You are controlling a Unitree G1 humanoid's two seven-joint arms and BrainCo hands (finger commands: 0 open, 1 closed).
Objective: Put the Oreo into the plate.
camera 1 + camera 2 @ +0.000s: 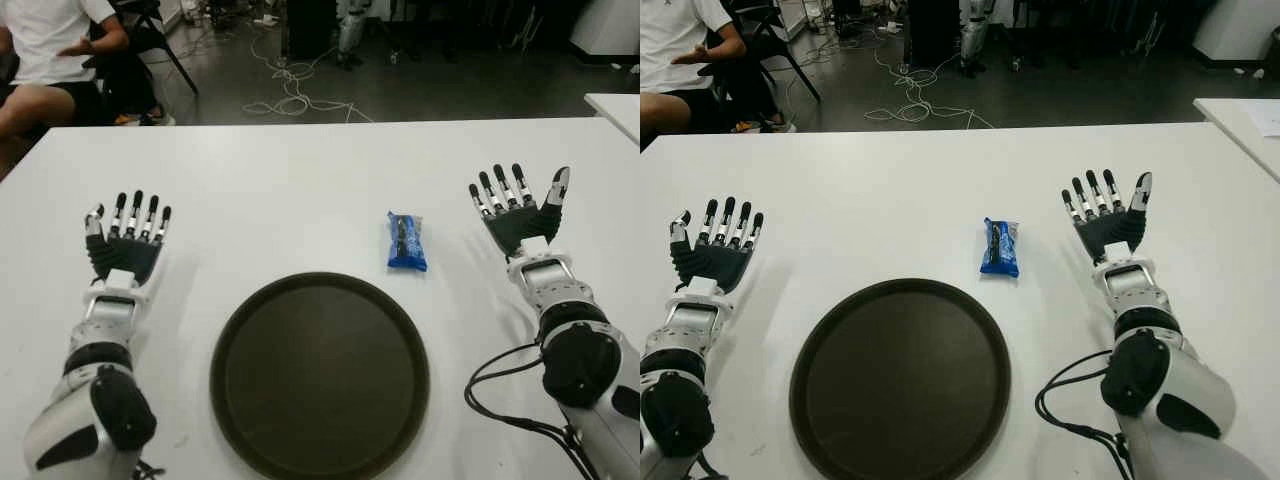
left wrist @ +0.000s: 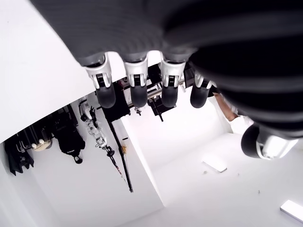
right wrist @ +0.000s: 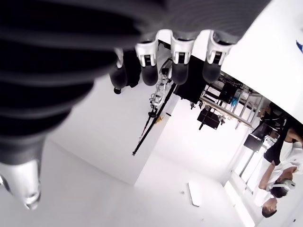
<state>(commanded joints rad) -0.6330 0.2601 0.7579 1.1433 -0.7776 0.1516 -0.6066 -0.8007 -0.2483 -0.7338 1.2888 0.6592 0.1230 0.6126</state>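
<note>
Oreo (image 1: 406, 241) lies beyond the plate (image 1: 319, 377); left hand (image 1: 127, 243), right hand (image 1: 517, 213), fingers spread, empty.

Blue Oreo pack (image 1: 406, 241) beside dark plate (image 1: 250, 330)

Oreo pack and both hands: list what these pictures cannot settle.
- Oreo pack: its print is too small to read in the eye views; only a blue sliver shows at the right wrist view's edge.
- Plate: near rim cut off by the eye views' bottom edge.
- Left hand and right hand, both open: whether they touch the table is unclear.
</note>
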